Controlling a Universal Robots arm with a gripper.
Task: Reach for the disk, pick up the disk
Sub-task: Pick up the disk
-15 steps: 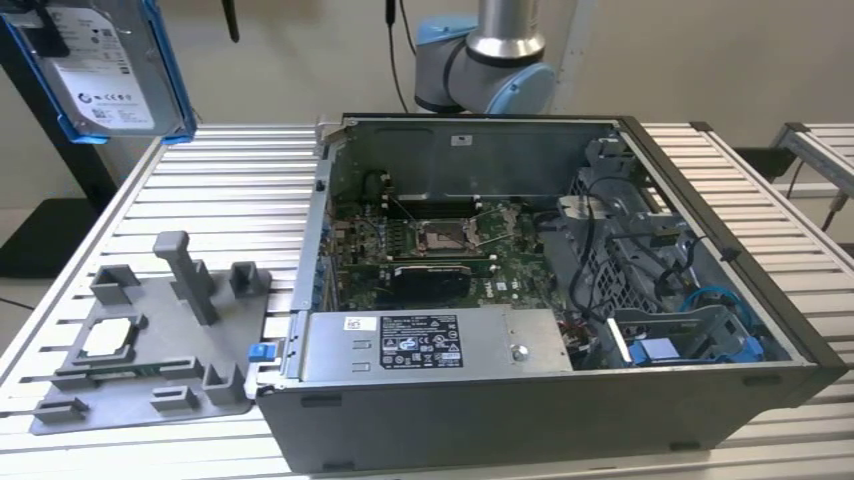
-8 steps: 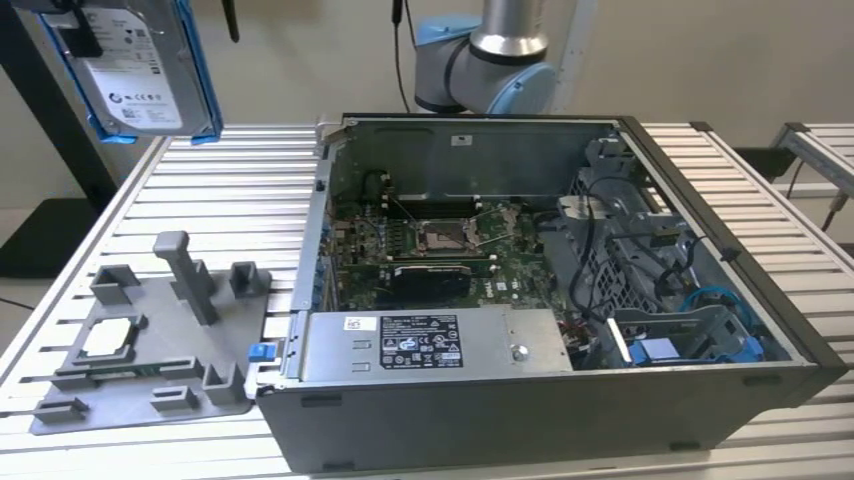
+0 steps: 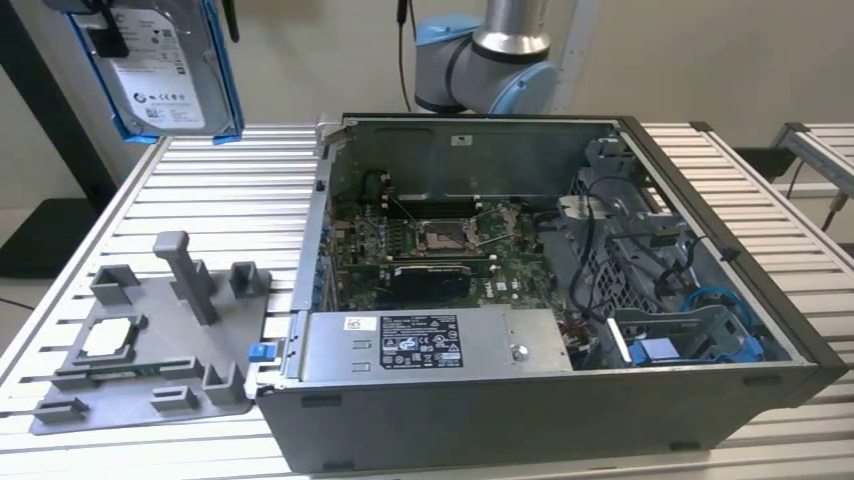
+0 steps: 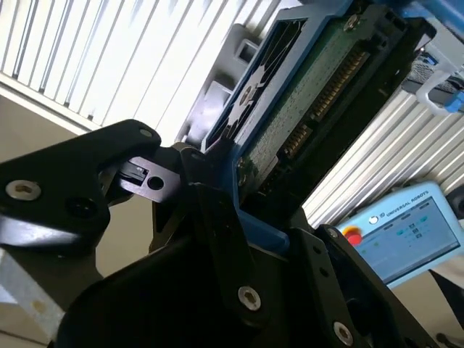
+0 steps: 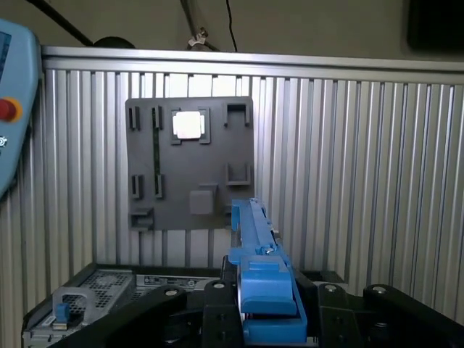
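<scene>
Arm joints (image 3: 483, 60) at upper centre of the exterior view. End effector (image 5: 265, 313) at lower centre of the first wrist view, fingers (image 5: 217, 312) clamped on both sides of the disk (image 5: 254, 225).

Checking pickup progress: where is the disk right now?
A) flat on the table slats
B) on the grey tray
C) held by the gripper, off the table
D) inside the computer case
C: the disk hangs clear above the table, with the gripper shut on its edge.
</scene>
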